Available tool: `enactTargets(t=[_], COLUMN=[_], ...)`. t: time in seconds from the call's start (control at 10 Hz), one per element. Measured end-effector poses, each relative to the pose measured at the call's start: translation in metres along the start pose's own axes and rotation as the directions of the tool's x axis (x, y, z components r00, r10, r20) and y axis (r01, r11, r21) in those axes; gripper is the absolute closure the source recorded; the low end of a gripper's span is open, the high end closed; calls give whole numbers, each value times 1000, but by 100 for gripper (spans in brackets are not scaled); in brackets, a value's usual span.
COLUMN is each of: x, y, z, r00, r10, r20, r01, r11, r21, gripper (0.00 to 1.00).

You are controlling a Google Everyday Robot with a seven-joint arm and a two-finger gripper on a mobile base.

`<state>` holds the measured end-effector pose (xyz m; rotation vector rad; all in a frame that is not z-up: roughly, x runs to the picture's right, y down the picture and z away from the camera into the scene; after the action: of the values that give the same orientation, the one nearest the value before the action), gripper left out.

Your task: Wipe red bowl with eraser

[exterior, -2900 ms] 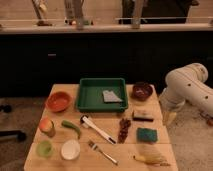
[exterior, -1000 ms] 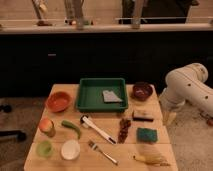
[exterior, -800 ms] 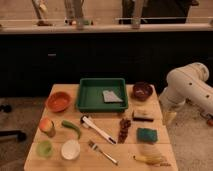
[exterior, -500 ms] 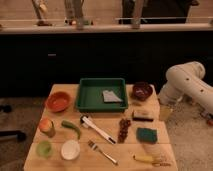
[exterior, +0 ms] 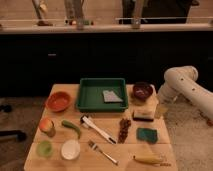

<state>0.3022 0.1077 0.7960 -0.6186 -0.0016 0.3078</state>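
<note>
End effector (exterior: 160, 109) beside eraser (exterior: 143, 115), maroon bowl (exterior: 142, 91) behind

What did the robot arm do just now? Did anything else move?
The gripper moved in toward the table and is now beside the eraser. It grabbed nothing. The eraser, the red bowl and the other things stayed put.

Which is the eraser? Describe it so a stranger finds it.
On the wooden table, look right of the green tray, just in front of the dark maroon bowl. The eraser lies there, beside the gripper at the table's right edge. Unlike the teal sponge nearby, it is a small block, tan over black.
</note>
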Motion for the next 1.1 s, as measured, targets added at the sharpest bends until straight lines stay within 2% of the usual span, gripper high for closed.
enactTargets(t=[0.1, 0.3, 0.7, 0.9, 1.1], x=[2, 2, 4, 1, 4], y=[-2, -1, 2, 1, -3], z=[6, 27, 48, 56, 64], r00=[1000, 1000, 997, 997, 998], r10=[5, -15, -60, -68, -36], r20=[2, -8, -40, -43, -54], r01=[-5, 14, 56, 64, 31], r11=[1000, 999, 994, 993, 995], r21=[-4, -40, -92, -102, -90], gripper=[20, 20, 20, 20, 20])
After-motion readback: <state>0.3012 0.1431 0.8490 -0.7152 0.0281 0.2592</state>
